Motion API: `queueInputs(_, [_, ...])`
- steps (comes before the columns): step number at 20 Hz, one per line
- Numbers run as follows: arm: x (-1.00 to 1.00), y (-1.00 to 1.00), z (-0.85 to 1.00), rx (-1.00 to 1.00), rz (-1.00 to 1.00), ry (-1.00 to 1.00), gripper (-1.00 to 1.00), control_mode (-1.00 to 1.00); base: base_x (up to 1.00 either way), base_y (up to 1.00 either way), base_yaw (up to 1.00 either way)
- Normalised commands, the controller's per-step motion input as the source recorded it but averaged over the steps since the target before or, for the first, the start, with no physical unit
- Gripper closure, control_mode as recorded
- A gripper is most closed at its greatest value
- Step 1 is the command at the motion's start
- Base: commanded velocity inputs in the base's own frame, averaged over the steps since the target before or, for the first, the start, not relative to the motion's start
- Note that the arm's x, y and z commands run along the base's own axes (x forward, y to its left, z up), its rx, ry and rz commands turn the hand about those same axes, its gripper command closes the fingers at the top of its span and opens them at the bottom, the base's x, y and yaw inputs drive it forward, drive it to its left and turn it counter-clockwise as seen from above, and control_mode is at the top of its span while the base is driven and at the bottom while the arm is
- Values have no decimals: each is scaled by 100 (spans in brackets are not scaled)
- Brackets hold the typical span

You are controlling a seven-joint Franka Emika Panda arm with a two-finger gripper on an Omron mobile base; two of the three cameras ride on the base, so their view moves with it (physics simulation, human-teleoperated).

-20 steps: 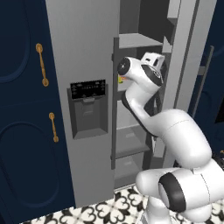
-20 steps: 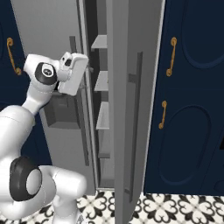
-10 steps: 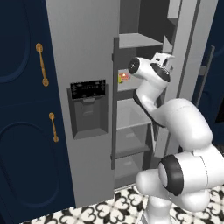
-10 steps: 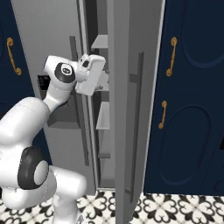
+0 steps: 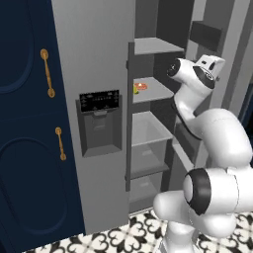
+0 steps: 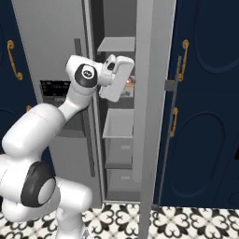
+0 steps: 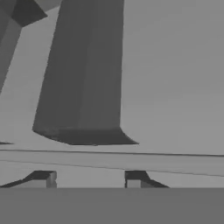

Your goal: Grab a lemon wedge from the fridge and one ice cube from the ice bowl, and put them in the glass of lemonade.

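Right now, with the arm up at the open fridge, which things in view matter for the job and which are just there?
For the job:
- lemon wedge, on a shelf
- fridge, door open
- gripper, empty between its fingertips

Just there:
- small orange-red item, same shelf
- navy cabinets
- patterned floor tiles

**Q:** what's the layout from your end?

**A:** I've got the fridge (image 5: 99, 59) open, dispenser panel (image 5: 100, 101) on its closed left door. The lemon wedge (image 5: 136, 89) lies on a middle shelf (image 5: 150, 94), just left of a small round item (image 5: 142, 85). Cabinets (image 5: 24, 123) flank both sides.
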Motion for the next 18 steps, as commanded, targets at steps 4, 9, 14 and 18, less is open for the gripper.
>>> queueInputs(4, [0, -100, -5, 0, -7, 0, -100, -100, 0, 0, 0])
queueInputs(9, [-4, -90, -1, 0, -4, 0, -100, -100, 0, 0, 0])
queueInputs(14, [-74, 23, 0, 0, 0, 0, -100, -100, 0, 0, 0])
queueInputs(18, [-95, 62, 0, 5, 0, -3, -100, -100, 0, 0, 0])
